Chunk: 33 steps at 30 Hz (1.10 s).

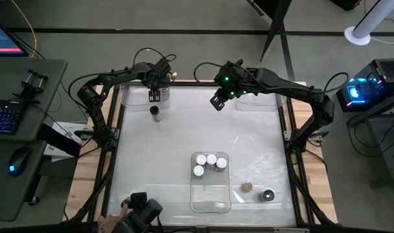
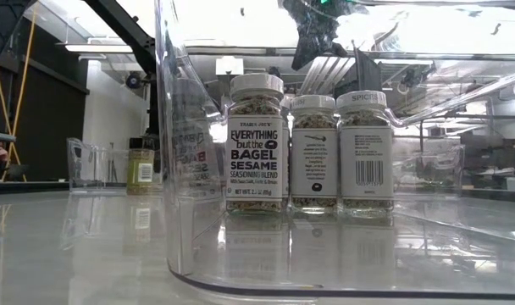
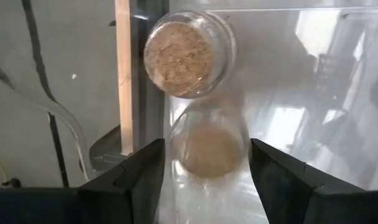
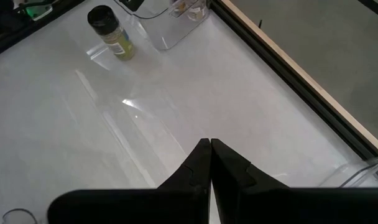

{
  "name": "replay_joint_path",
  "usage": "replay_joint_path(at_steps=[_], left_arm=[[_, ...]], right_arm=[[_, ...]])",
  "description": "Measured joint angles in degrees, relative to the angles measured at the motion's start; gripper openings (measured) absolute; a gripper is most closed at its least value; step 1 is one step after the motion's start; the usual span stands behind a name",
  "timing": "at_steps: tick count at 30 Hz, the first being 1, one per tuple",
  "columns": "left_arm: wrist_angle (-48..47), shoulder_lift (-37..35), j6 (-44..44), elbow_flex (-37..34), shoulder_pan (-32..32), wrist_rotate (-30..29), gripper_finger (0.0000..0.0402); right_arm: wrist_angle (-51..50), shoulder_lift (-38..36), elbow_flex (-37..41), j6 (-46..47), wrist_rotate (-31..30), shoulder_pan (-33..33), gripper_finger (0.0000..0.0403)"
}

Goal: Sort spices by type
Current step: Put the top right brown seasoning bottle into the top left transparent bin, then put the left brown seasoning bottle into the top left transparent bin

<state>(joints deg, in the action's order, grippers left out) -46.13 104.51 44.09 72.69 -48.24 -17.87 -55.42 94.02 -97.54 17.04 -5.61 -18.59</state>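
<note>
While your left gripper (image 1: 154,83) hangs spread over the tan-filled glass spice jar (image 3: 189,53) lying in the clear plastic tray (image 1: 135,97) at the bench's far-left corner, the drop-off looks done, so send it next for the black-capped jar (image 1: 155,112) nearby, right gripper (image 1: 218,101) pressed together.

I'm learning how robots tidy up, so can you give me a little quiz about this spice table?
1. True or false: the right gripper is shut.
2. What colour are the caps of the jars in the middle tray? A white, B black, C red.
3. Is the dark-capped jar beside the far-left tray standing or lying?

Key: 1 true. 2 A. 3 standing.
</note>
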Motion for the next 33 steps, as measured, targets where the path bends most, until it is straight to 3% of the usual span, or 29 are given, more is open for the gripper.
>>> replay_joint_path(at_steps=[7, 14, 24, 29, 33], left_arm=[[1.14, 0.00, 0.64, 0.00, -0.12, 0.70, 0.0243], [1.95, -0.61, 0.80, 0.00, 0.34, -5.74, 0.0250], [0.92, -4.90, -0.86, 0.02, 0.59, -7.19, 0.0250], [1.07, -9.08, -9.25, 0.02, 1.13, -6.56, 0.0250], [-0.92, -13.83, -21.67, 0.02, 1.66, 0.32, 0.0250]], right_arm=[[0.00, 0.00, 0.00, 0.07, -0.02, 0.02, 0.0000], [0.00, 0.02, 0.00, 0.04, 0.00, 0.00, 0.0000], [0.00, 0.02, 0.00, -0.57, 0.00, 0.00, 0.0000], [-0.01, 0.02, 0.00, -0.59, 0.00, 0.00, 0.0000], [-0.08, 0.02, 0.00, -1.98, 0.08, 0.00, 0.0000]])
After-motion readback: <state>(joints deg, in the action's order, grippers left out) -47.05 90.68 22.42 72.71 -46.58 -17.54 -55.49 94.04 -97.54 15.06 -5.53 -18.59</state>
